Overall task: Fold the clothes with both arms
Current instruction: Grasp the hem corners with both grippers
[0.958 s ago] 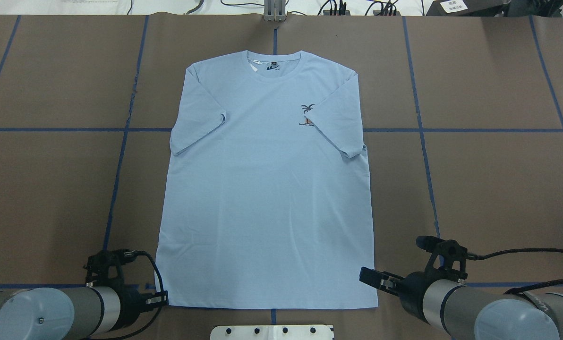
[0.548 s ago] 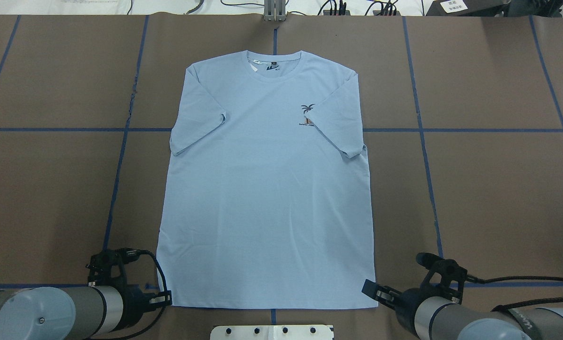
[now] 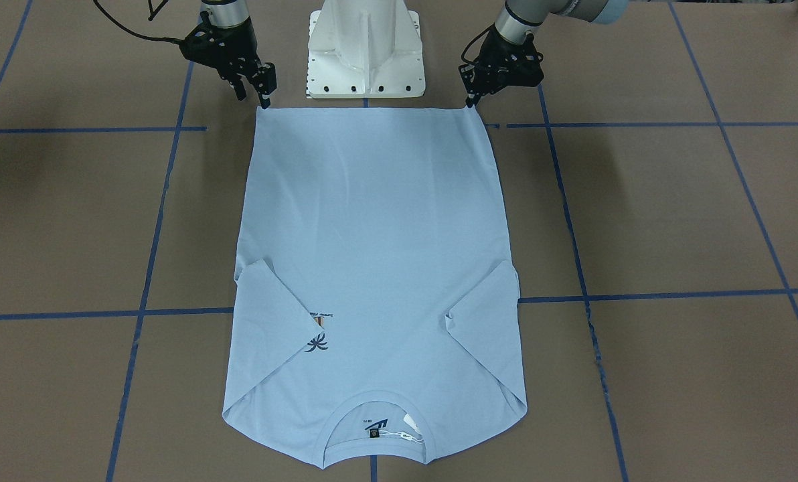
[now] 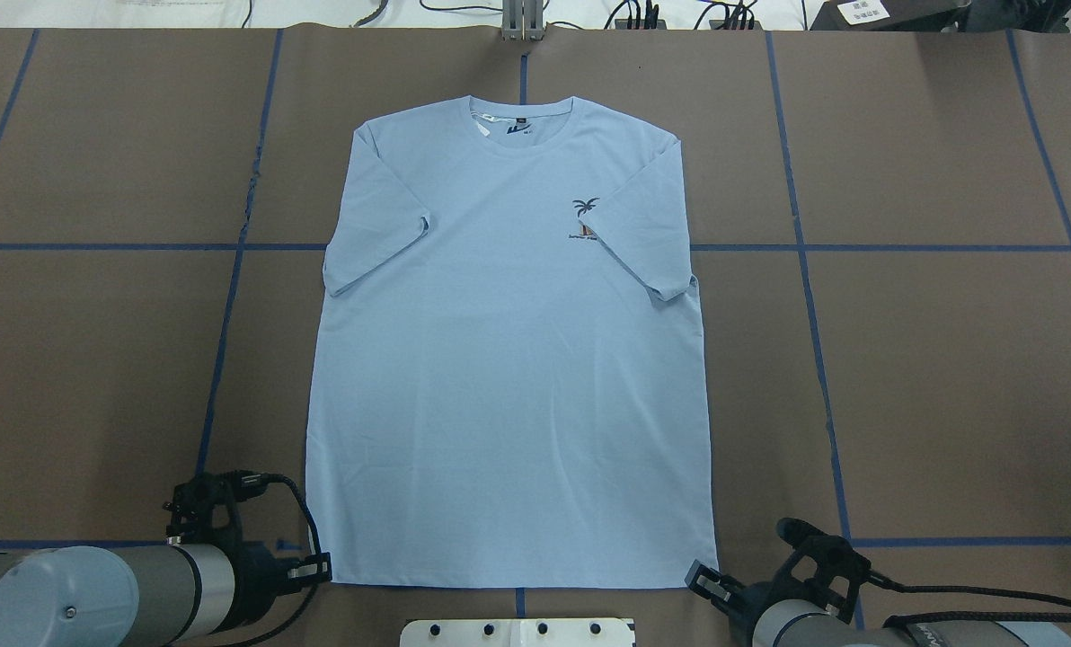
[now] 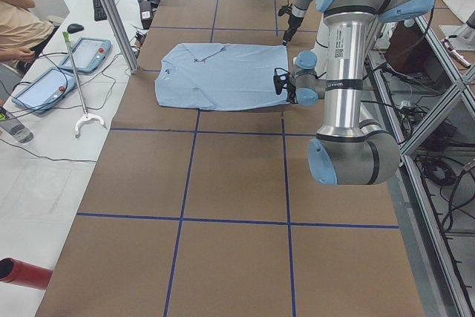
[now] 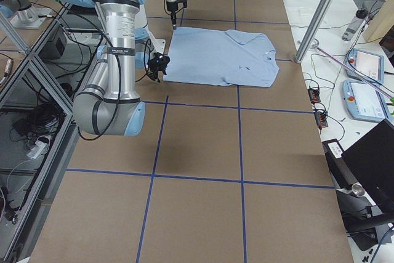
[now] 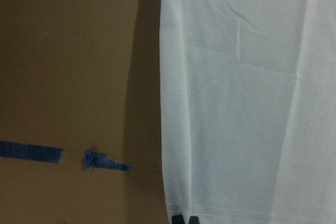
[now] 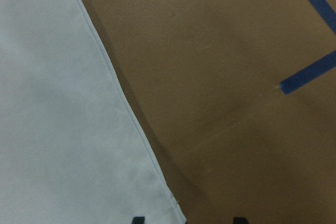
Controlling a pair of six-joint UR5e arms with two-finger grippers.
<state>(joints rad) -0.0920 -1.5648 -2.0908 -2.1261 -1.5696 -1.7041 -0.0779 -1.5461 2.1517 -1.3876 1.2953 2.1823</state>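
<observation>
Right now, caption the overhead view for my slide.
Light blue T-shirt lies flat, sleeves folded in; left gripper and right gripper sit at its hem corners.

The light blue T-shirt (image 8: pixel 58 119) fills the left side, its stitched edge slanting down to a corner at the bottom middle. To the right is bare brown bench (image 8: pixel 220 77) with strips of blue tape (image 8: pixel 307 73). The right claw (image 8: pixel 189 220) shows only two dark tips, set apart on either side of that corner.

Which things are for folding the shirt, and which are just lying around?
For the job:
T-shirt
left pincer
right pincer

Just lying about:
white stand
tablets
grabber stick
red tube
bottle
</observation>
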